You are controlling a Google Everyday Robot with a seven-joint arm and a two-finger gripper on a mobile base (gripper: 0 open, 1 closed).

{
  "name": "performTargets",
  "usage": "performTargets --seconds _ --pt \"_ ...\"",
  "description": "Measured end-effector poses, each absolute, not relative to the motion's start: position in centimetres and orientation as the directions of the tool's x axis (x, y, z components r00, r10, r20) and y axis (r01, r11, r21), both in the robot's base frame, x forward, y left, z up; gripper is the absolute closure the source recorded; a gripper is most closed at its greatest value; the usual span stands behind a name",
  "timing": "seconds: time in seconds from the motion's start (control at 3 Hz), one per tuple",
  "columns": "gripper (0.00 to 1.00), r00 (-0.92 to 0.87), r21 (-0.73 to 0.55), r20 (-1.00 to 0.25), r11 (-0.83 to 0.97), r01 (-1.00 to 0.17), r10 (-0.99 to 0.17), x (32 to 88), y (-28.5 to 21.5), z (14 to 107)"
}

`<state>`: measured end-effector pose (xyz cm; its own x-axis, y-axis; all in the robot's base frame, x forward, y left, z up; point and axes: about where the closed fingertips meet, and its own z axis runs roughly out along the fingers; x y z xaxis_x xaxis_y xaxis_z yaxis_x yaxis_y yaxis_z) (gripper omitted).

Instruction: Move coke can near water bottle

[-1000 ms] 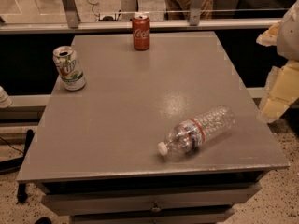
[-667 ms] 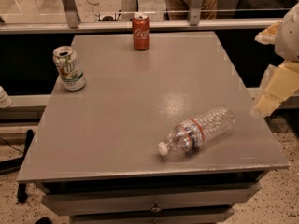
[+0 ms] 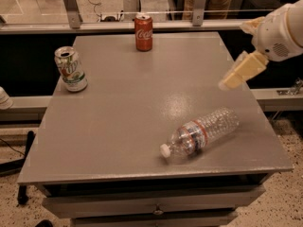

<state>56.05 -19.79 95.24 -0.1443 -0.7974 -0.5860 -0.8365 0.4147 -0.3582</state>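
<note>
The coke can [image 3: 143, 32] stands upright at the far edge of the grey table [image 3: 118, 122], near the middle. The water bottle [image 3: 201, 132] lies on its side at the front right, its white cap pointing toward the front left. My gripper [image 3: 227, 82] hangs in the air over the table's right edge, above and to the right of the bottle and well to the right of the can. It holds nothing that I can see.
A white and green can [image 3: 70, 69] stands upright near the table's left edge. A metal rail with glass [image 3: 118, 25] runs behind the table. A drawer front [image 3: 151, 207] sits under the tabletop.
My gripper has moved in from the right side, up and to the left, and now reaches over the table's right edge. The cans and the bottle have not moved.
</note>
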Motion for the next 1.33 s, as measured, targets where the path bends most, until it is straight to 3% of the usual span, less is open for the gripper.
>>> performTargets --seconds 0.67,1.0,1.33 --pt "0.00 -0.014 -0.317 -0.847 0.526 -0.789 -0.532 66.6 -15.9 96.9" --pt "0.00 0.027 -0.291 -0.881 0.495 -0.818 -0.473 69.5 -11.5 98.1" --pt "0.00 0.027 -0.291 -0.881 0.495 -0.819 -0.473 69.5 -11.4 98.1"
